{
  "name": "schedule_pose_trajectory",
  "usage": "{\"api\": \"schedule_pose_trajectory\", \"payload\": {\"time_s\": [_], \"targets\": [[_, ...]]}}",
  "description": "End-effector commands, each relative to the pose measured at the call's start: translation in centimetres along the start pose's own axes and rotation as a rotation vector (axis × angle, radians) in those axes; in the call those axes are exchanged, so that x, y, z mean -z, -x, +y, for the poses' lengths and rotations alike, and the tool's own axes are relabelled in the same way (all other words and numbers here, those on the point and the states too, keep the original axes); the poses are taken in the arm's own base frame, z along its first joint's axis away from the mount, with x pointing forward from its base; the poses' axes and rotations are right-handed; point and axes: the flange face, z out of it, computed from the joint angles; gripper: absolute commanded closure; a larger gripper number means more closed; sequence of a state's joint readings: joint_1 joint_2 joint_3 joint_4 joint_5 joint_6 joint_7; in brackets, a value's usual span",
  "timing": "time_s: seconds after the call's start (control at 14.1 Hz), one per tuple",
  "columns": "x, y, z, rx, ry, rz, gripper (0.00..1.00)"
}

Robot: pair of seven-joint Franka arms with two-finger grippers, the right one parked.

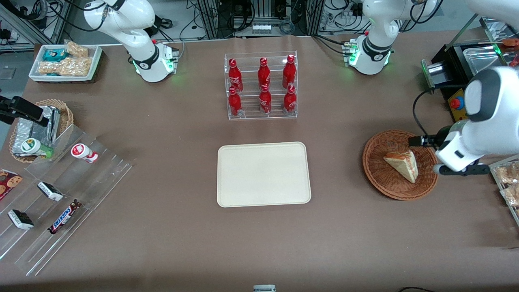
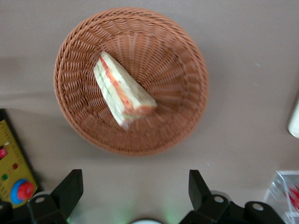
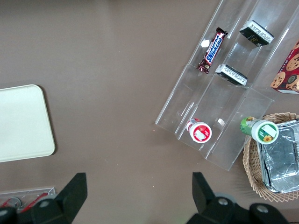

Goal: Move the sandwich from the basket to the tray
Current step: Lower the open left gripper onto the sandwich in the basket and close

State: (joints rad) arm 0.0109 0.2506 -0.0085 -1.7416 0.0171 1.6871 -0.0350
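1. A brown matte table fills the scene, with cabling and equipment racks along the edge farthest from the front camera.
2. The round reddish-brown woven wicker basket sits toward the working arm's end of the table, well apart from the flat cream-coloured rectangular tray at the table's middle.
3. The triangular sandwich of pale bread, with red and light green filling along its cut edge, lies on its side in the basket.
4. The left arm's black two-finger gripper hangs above the table just beside the basket's rim, its fingers spread wide apart and holding nothing.
5. A clear acrylic rack holding six red bottles stands farther from the front camera than the tray, which is bare.
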Motion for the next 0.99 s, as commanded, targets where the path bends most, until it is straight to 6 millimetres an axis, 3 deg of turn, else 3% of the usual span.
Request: {"api": "schedule_pose_trajectory", "payload": {"time_s": [0.0, 0.35, 0.64, 0.71, 0.78, 0.85, 0.92], "targets": [[-3.4, 0.4, -1.9, 0.123, -0.002, 0.035, 0.0], [-10.2, 0.4, -1.6, 0.603, 0.05, 0.157, 0.0], [-15.6, 1.4, -2.9, 0.713, 0.084, 0.22, 0.0], [-16.4, 1.4, -3.1, 0.732, 0.091, 0.227, 0.06], [-16.7, 1.0, -3.1, 0.788, 0.1, 0.233, 0.43], [-16.4, 0.7, -3.0, 0.831, 0.108, 0.238, 0.75], [-15.6, 0.3, -3.0, 0.848, 0.115, 0.25, 0.91]]}}
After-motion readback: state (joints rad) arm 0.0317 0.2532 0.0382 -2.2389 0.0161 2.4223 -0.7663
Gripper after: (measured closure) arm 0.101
